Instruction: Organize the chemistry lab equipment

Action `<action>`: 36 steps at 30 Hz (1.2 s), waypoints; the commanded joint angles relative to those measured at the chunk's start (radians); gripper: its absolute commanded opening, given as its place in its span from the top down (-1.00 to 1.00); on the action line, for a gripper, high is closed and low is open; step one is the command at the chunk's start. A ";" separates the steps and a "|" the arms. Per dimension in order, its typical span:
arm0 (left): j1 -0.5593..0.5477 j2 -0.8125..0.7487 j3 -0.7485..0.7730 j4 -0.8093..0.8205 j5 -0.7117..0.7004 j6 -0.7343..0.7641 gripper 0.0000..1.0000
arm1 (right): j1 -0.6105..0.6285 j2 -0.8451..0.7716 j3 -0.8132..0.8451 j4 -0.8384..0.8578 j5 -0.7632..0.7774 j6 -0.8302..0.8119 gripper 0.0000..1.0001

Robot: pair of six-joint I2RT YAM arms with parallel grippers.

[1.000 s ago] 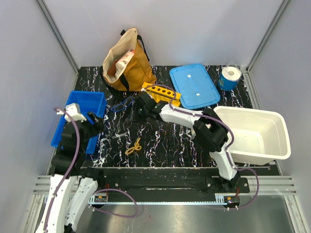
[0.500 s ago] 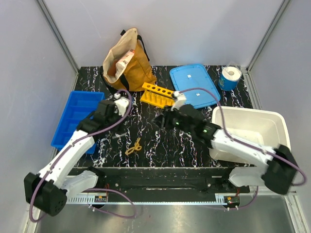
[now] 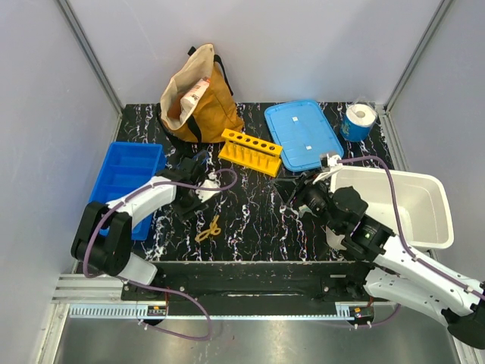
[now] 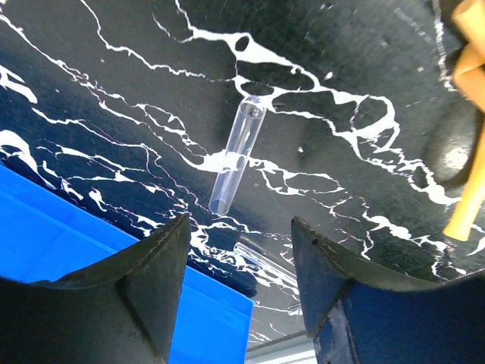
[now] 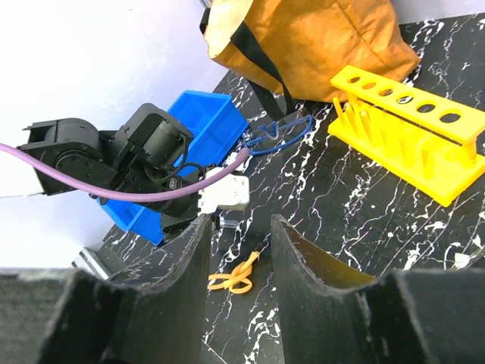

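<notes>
**A:** Where's the left gripper (image 4: 239, 243)?

**B:** Low over the table (image 4: 364, 91), jaws apart with nothing between them. A clear tube (image 4: 236, 155) lies flat just ahead of the gap, near the blue bin (image 4: 68, 258).

**A:** So it's picking up the tube?

**B:** I'd say so. It's lined up but hasn't gripped yet. Next it should come forward and down until the fingers straddle the tube across its width, then close gently. The tube is round and could roll.

**A:** And the right gripper (image 5: 239, 227)?

**B:** It hangs above the table beside the white tub (image 3: 394, 208), jaws apart and empty too. The goggles (image 5: 276, 130) lie by the bag (image 5: 318, 38), and the yellow loop (image 5: 235, 277) is nearer the front. No tubes show in the rack (image 5: 409, 144), so that's probably where this one goes.
</notes>
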 commanded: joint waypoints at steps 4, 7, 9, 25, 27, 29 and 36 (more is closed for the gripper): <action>0.032 0.078 0.060 -0.004 -0.008 0.069 -0.12 | -0.001 -0.038 -0.010 -0.002 0.063 -0.050 0.14; 0.034 0.113 0.079 -0.004 0.018 0.062 -0.08 | -0.001 -0.038 -0.002 -0.003 0.063 -0.053 0.14; 0.036 0.127 0.094 -0.005 0.033 0.057 -0.05 | -0.001 -0.036 -0.002 -0.005 0.068 -0.056 0.14; 0.057 0.218 0.156 -0.036 0.170 0.063 0.22 | -0.001 -0.058 0.001 -0.017 0.094 -0.059 0.14; 0.057 0.215 0.162 -0.036 0.188 0.059 0.22 | -0.001 -0.053 0.003 -0.017 0.092 -0.056 0.14; 0.057 0.212 0.165 -0.036 0.198 0.059 0.22 | -0.001 -0.049 0.001 -0.015 0.086 -0.050 0.14; 0.034 0.238 0.162 -0.035 0.228 0.057 0.23 | -0.001 -0.049 -0.008 -0.005 0.081 -0.039 0.14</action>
